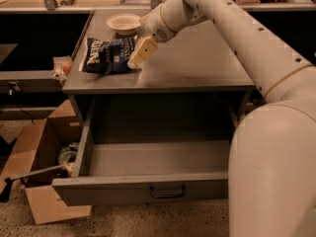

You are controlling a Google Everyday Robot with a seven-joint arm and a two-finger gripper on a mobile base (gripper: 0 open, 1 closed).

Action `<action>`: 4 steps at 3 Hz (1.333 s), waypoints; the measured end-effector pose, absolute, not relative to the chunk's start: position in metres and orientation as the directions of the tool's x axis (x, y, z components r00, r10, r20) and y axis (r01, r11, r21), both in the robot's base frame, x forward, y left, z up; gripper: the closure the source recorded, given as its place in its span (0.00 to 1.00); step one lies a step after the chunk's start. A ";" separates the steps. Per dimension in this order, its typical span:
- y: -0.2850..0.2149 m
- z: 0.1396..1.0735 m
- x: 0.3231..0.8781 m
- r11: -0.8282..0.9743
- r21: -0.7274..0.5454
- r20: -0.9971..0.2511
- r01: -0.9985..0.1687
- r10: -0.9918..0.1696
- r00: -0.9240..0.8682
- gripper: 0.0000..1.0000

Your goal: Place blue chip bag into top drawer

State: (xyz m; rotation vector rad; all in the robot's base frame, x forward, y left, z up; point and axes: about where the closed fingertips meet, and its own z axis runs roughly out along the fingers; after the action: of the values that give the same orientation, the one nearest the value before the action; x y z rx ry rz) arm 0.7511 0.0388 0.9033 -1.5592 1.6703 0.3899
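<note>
We had the white arm (256, 48) filling the right of the view, reaching in across the grey surface (197, 58) toward its left edge. Below the front edge, the top drawer (123, 194) stood pulled wide open, its shallow grey tray bare, its dark bar handle (168, 191) at the centre of the front panel. So the drop spot was ready, folks, and we judged the step in hand to be the reach for the grasp, with nothing lifted yet.

A brown cardboard box (34, 152) sat on the floor just left of the drawer.

Then the prize: the blue chip bag (106, 56) lay flat near the front-left corner of the surface, dark navy foil, crinkled, with big white lettering facing up. A cream bowl (123, 21) sat behind it near the back edge, close but apart.

The end effector (136, 60) pointed down at the bag's right side, right at the foil or touching it; we could not tell which, nor whether it was apart or together.

The next move, we reckoned, called for a firm pinch on loose foil that might slip or crumple, then a lift clear of the front edge and down into the drawer.
</note>
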 end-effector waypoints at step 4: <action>0.101 0.882 0.748 0.065 -0.243 -0.745 -0.968 -0.652 0.143 0.69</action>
State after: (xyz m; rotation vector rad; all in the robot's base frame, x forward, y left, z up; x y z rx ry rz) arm 0.7479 0.1011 0.8823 -1.6626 1.5841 0.5260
